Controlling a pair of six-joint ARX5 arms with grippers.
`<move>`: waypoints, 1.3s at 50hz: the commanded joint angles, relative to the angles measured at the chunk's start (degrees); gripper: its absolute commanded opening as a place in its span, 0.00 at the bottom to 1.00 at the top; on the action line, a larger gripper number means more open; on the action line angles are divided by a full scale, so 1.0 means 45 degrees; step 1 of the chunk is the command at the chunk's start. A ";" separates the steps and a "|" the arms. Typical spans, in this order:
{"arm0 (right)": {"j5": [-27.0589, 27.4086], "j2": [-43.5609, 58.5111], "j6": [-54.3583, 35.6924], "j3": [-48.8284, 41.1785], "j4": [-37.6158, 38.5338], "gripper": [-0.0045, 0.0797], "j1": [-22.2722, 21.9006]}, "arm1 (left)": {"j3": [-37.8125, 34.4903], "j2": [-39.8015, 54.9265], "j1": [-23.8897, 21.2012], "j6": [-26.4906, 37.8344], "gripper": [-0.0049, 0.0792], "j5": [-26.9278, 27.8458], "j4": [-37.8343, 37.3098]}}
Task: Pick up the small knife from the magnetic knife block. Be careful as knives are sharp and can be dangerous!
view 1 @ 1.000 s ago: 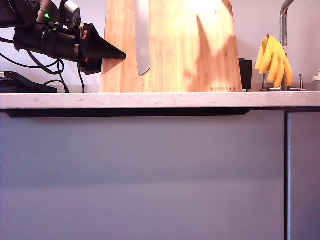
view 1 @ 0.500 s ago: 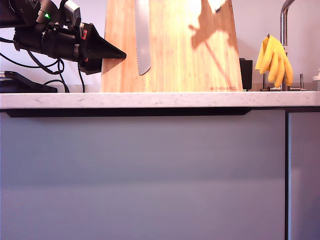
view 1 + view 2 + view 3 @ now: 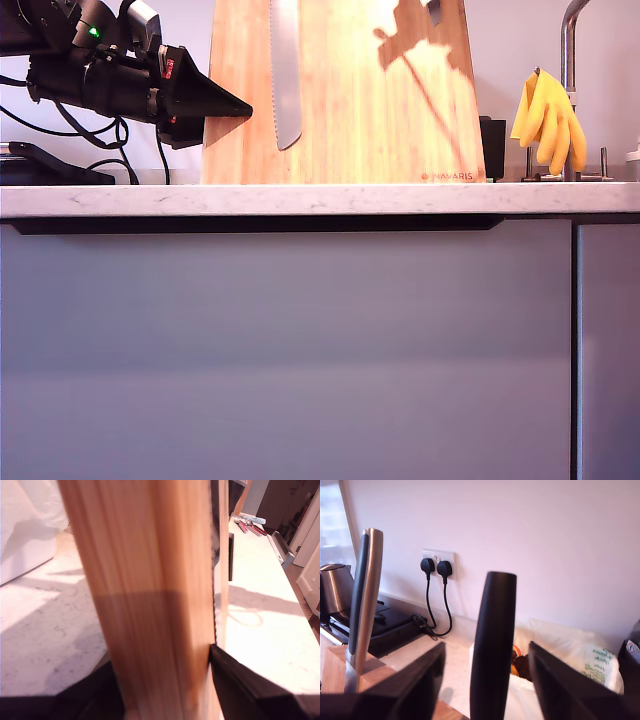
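Bamboo magnetic knife block (image 3: 350, 110) carries bread knife (image 3: 284, 75).

Matte black first gripper (image 3: 235, 107) w/ wedge-shaped fingers (image 3: 250, 690), green LED, small red label, silver-grey block up top, black cables looping underneath. Second gripper (image 3: 487, 690) fingers black too.

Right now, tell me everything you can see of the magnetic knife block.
The magnetic knife block is a tall, light bamboo slab, narrowing upward, standing upright on the white countertop. Red NAVARIS lettering sits at its lower corner on the exterior view's right. A serrated blade hangs on its face. My first hand straddles its edge on the exterior view's left.
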 commanded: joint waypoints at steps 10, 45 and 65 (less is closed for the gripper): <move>0.0102 0.0340 0.0039 0.0238 0.0126 0.47 0.0107 | 0.0194 0.0049 -0.0053 0.0476 0.03 -0.0185 0.0476; 0.0155 0.0831 0.0121 0.0306 0.0199 0.39 0.0272 | 0.0194 0.0049 -0.0049 0.0481 0.03 -0.0189 0.0500; 0.0151 0.0816 0.0121 0.0403 -0.0083 0.38 0.0272 | 0.0194 0.0049 -0.0049 0.0481 0.03 -0.0189 0.0549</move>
